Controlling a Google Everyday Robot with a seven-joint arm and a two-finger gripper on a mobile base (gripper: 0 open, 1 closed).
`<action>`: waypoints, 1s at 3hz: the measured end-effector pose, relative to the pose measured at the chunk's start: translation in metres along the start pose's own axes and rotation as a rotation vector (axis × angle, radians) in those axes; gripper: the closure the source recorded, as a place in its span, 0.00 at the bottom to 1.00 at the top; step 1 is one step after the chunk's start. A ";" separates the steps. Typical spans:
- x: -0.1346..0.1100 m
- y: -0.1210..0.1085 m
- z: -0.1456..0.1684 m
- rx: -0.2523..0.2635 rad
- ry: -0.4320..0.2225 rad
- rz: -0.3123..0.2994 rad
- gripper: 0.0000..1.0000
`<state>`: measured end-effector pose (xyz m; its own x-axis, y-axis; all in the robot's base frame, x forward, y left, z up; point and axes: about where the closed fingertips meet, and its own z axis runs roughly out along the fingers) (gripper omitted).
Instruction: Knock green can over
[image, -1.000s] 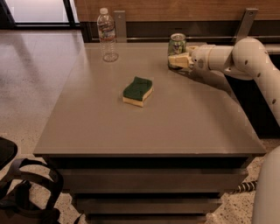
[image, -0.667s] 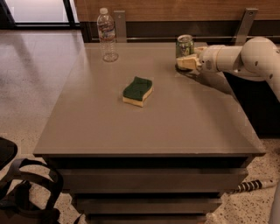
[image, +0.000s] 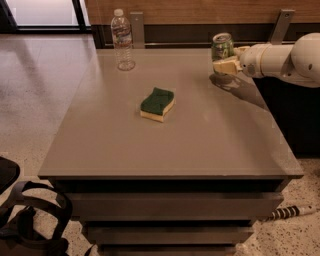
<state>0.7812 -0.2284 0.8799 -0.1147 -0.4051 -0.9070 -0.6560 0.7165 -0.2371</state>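
The green can (image: 222, 46), with a silver top rim, is at the far right of the grey table (image: 200, 140). It leans slightly. My gripper (image: 227, 58) reaches in from the right on a white arm (image: 280, 59) and is closed around the can's lower part. One pale finger (image: 224, 65) lies across the can's front and hides its base. A shadow lies on the table just below the can and gripper.
A green-topped yellow sponge (image: 157, 104) lies near the table's middle. A clear plastic water bottle (image: 122, 40) stands at the far left corner. A wooden wall and metal posts (image: 280, 25) run behind the table. Black gear (image: 25, 220) is on the floor at the front left.
My gripper and the green can have moved together to the right along the table's far edge. The sponge and bottle have not moved.
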 end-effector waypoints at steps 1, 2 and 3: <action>-0.014 -0.016 -0.018 -0.002 0.027 -0.031 1.00; -0.027 -0.026 -0.041 -0.044 0.114 -0.057 1.00; -0.031 -0.016 -0.043 -0.089 0.224 -0.088 1.00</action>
<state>0.7633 -0.2517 0.9262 -0.2103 -0.5861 -0.7825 -0.7324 0.6246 -0.2710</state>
